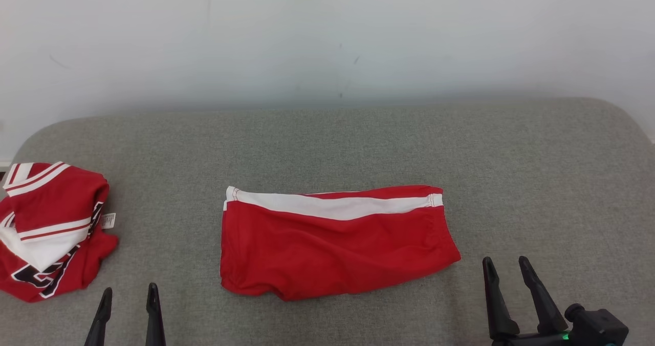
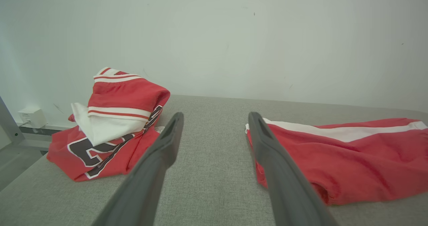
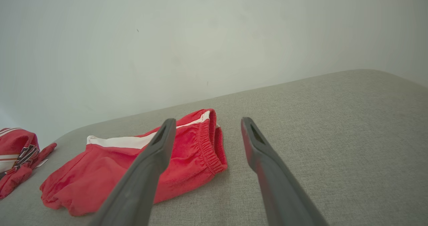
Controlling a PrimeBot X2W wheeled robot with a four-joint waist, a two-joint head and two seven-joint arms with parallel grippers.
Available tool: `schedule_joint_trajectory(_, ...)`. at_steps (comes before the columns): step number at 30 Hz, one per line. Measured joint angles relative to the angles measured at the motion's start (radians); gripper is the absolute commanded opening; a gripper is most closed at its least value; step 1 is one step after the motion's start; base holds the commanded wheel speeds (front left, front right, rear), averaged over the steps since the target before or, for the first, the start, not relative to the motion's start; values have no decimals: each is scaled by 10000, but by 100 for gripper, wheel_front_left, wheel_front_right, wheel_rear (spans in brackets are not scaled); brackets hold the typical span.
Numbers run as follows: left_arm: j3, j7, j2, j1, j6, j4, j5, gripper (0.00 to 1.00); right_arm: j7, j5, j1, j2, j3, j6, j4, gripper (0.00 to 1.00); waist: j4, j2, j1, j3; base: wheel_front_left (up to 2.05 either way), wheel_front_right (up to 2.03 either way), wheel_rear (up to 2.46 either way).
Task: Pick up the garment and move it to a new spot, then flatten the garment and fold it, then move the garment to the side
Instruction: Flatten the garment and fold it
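The left claw (image 1: 129,288) is wide open and holds nothing. Its two dark fingers (image 1: 153,315) poke up from the bottom edge, and the rest of it is cut off. The right claw (image 1: 505,260) is wide open too, with nothing in it. Its black base sits in the corner, partly cut off, with a small green light on it.

Both claws are low over the grey surface (image 1: 537,172), and neither touches any cloth.

The red shorts (image 1: 332,249) lie flat in the middle of the surface, between the two claws and a bit farther back. They are folded, with a white stripe along the far side. The right claw is just beside their right end, where the stretchy waistband is. The left claw is near their left end. From the left wrist, one finger hides the near corner of the shorts. From the right wrist, a finger covers part of their middle.

A bunched red jersey (image 1: 51,223) lies at the left end of the surface, left of the left claw. The picture edge cuts it off. Its dark letters are too crumpled to read. A little white tag (image 1: 108,220) sticks out of its side. A plain pale wall (image 1: 327,39) stands behind.
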Motion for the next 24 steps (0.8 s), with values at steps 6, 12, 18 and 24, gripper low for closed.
schedule_joint_trajectory(6,50,0,-79,-49,-86,8,142,100,0,-173,-530,-359,355,0,311,100,19,0,0,63,0,0,0)
schedule_joint_trajectory(12,-169,0,-150,-346,-173,90,224,100,305,-201,-1845,-614,606,0,1260,100,218,0,0,235,0,0,0)
schedule_joint_trajectory(18,-441,0,-203,-730,-184,251,221,100,1223,-418,-3237,-654,593,0,2872,100,604,0,0,499,0,0,0)
schedule_joint_trajectory(24,-587,0,-224,-1058,-192,422,184,100,1710,-679,-4297,-662,437,0,4819,100,1038,1,1,810,0,0,0)
